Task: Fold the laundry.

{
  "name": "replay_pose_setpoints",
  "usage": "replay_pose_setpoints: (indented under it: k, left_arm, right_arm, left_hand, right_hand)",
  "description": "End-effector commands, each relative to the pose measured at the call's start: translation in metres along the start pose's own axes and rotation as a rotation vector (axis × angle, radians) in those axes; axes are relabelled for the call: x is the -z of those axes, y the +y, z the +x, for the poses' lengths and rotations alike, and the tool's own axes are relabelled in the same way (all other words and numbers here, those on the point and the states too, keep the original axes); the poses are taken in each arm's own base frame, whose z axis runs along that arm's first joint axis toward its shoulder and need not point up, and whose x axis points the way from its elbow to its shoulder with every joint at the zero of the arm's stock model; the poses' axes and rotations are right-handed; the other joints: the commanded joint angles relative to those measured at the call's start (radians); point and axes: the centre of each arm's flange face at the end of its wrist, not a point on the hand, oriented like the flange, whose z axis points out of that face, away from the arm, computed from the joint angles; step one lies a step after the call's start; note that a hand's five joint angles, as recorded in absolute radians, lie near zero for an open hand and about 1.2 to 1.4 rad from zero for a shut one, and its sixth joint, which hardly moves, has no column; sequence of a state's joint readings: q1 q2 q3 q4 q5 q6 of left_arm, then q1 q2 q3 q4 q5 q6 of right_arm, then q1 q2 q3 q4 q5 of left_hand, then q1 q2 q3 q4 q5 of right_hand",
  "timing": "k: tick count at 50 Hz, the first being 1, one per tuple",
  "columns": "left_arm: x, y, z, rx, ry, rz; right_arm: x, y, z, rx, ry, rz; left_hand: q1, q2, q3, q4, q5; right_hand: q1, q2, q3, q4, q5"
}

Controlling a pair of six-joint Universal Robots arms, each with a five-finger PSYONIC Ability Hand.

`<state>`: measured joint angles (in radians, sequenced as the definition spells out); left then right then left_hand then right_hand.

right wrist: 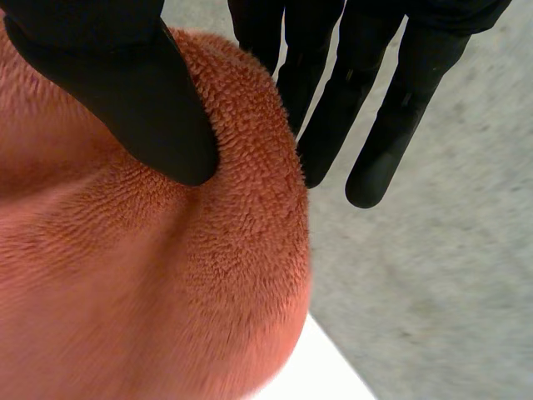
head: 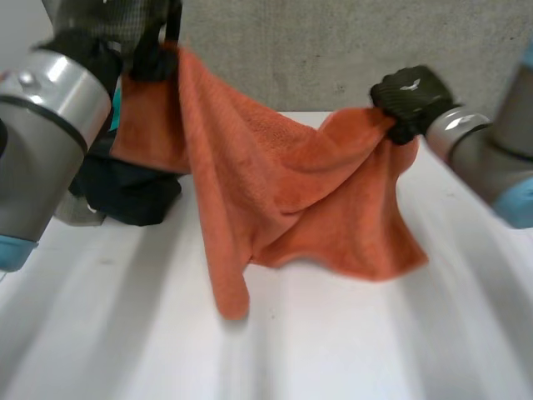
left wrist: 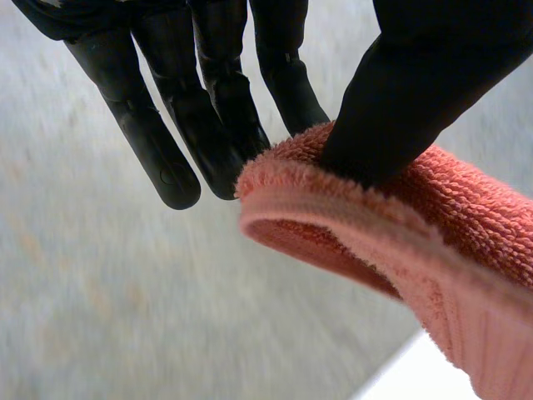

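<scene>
Here, orange towel (head: 275, 200) hanging above white table (head: 350, 350), left hand (head: 154, 54) pinching one end, thumb against fingers, right hand (head: 408, 100) pinching the other likewise.

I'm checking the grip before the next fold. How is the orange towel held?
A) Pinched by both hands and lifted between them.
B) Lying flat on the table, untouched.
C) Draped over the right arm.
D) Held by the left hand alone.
A: the left hand and the right hand each pinch an upper part of the orange towel, which hangs between them.
</scene>
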<state>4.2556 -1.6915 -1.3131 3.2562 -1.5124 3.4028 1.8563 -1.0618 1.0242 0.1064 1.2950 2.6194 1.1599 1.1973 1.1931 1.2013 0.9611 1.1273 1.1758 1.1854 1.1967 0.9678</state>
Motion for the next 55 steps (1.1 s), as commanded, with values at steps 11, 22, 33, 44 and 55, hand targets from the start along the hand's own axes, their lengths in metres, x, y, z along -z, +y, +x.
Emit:
replay_pose_setpoints:
  k: [11, 22, 33, 44, 55]
  left_arm:
    - [0.013, 0.158, 0.028, -0.154, 0.161, -0.550]
    - [-0.107, 0.061, -0.014, -0.211, -0.129, 0.162]
    - [-0.108, -0.013, -0.023, -0.197, -0.276, 0.498]
    - [-0.051, 0.099, 0.014, -0.188, -0.105, 0.052]
    - [0.027, 0.185, 0.044, -0.184, 0.029, -0.282]
  right_arm:
    - [0.081, 0.039, -0.009, 0.167, -0.271, -0.379]
    - [-0.010, 0.005, 0.065, 0.040, 0.313, 0.048]
    - [-0.013, -0.039, 0.094, 0.031, 0.604, 0.508]
    - [0.004, 0.051, 0.025, -0.049, 0.290, 0.118]
    - [0.058, 0.127, -0.046, -0.006, -0.024, -0.352]
  left_hand:
    - [0.236, 0.199, 0.203, 0.195, 0.261]
    - [0.236, 0.199, 0.203, 0.195, 0.261]
    - [0.236, 0.199, 0.203, 0.195, 0.261]
    - [0.236, 0.199, 0.203, 0.195, 0.261]
    - [0.236, 0.199, 0.203, 0.195, 0.261]
  right_hand:
    - [0.269, 0.220, 0.211, 0.200, 0.254]
    - [0.269, 0.220, 0.211, 0.200, 0.254]
    - [0.269, 0.220, 0.211, 0.200, 0.254]
    - [0.269, 0.220, 0.211, 0.200, 0.254]
    - [0.269, 0.220, 0.211, 0.200, 0.254]
